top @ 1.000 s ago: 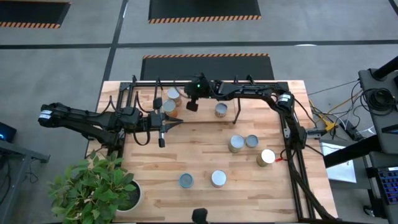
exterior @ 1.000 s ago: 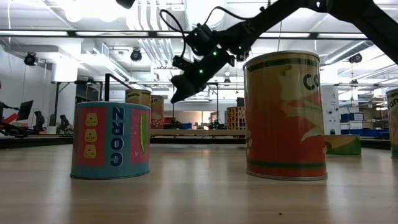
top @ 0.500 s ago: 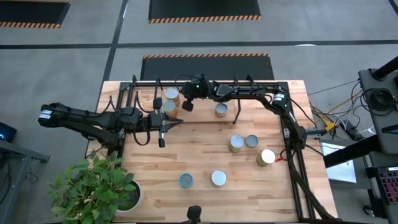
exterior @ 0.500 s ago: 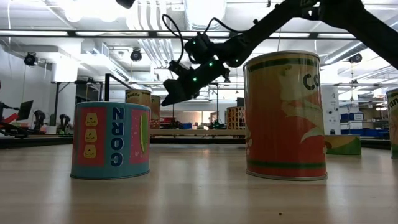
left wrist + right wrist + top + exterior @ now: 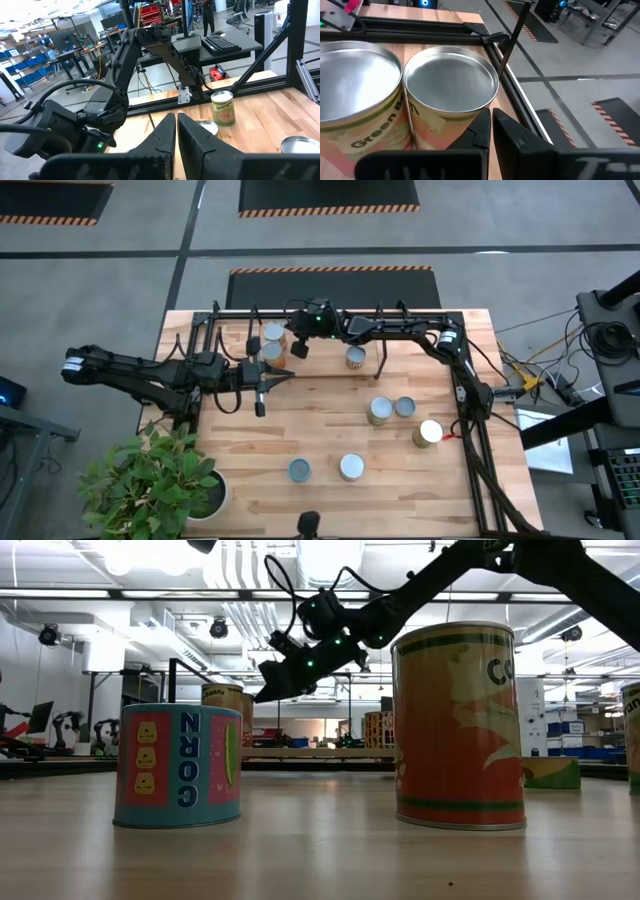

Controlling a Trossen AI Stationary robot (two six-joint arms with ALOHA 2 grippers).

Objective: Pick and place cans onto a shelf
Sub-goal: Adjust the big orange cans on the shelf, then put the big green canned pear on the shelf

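Observation:
Two cans (image 5: 276,332) (image 5: 270,351) stand side by side at the left end of the black-rod shelf (image 5: 381,358), and a third can (image 5: 355,357) stands farther right on it. My right gripper (image 5: 298,348) is shut and empty, hovering just right of the two left cans. In the right wrist view its fingertips (image 5: 490,122) are close by the nearer silvery-topped can (image 5: 451,82), next to a Green Beans can (image 5: 355,75). My left gripper (image 5: 286,377) is shut and empty, high over the table in front of the shelf. Several cans stand on the table, one at the right (image 5: 379,411).
More cans stand near the right (image 5: 404,407) (image 5: 430,432) and the near edge (image 5: 299,470) (image 5: 351,467); two loom close in the low view (image 5: 180,765) (image 5: 460,725). A potted plant (image 5: 160,485) is at the near left corner. A black frame (image 5: 470,430) runs along the right edge.
My right gripper has gone toward the table's left edge along the shelf, closing on the two cans at the shelf's left end. The back one of these two has shifted a little left; the other cans have stayed where they were.

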